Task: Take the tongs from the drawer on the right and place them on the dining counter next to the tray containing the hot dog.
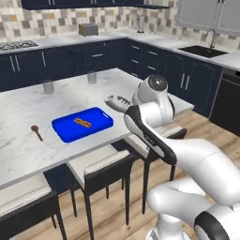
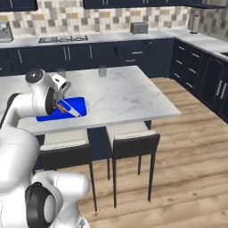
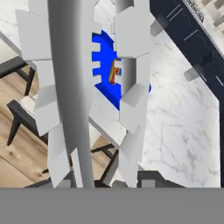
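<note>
Tongs (image 1: 118,101) in pincer (image 1: 129,105) above dining counter (image 1: 28,112)

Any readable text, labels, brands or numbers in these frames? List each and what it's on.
None: no legible word, label, brand, number or sign in any view.
The blue tray, the hot dog, the tongs and the marble dining counter are unmarked.
The toaster and stove on the rear worktop are too small to show any marking.
</note>
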You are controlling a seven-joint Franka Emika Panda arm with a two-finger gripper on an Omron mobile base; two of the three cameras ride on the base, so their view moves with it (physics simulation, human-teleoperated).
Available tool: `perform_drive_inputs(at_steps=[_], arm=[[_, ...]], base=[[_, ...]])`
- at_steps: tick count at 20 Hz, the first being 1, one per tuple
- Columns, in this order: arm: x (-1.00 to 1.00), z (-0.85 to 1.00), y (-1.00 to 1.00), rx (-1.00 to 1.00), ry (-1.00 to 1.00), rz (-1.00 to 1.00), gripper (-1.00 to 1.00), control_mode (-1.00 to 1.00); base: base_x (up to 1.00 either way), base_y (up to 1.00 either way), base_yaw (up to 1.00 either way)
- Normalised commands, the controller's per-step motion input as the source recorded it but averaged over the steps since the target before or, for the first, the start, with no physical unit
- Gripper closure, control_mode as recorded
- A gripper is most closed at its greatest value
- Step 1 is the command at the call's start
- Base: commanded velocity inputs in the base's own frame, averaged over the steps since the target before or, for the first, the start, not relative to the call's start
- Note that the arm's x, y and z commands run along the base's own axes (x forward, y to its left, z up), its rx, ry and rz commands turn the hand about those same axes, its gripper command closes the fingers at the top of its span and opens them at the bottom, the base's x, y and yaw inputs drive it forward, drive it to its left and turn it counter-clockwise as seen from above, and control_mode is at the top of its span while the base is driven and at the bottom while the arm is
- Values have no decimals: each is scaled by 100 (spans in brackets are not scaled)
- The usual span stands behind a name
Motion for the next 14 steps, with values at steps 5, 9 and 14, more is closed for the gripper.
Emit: perform_drive_inputs(at_steps=[5, 9, 14], arm=[[0, 0, 0, 0, 0, 0, 100, 100], [0, 0, 0, 0, 0, 0, 100, 100], [0, 0, 0, 0, 0, 0, 100, 100]], base=[[47, -52, 28], [44, -60, 38], [49, -49, 41]])
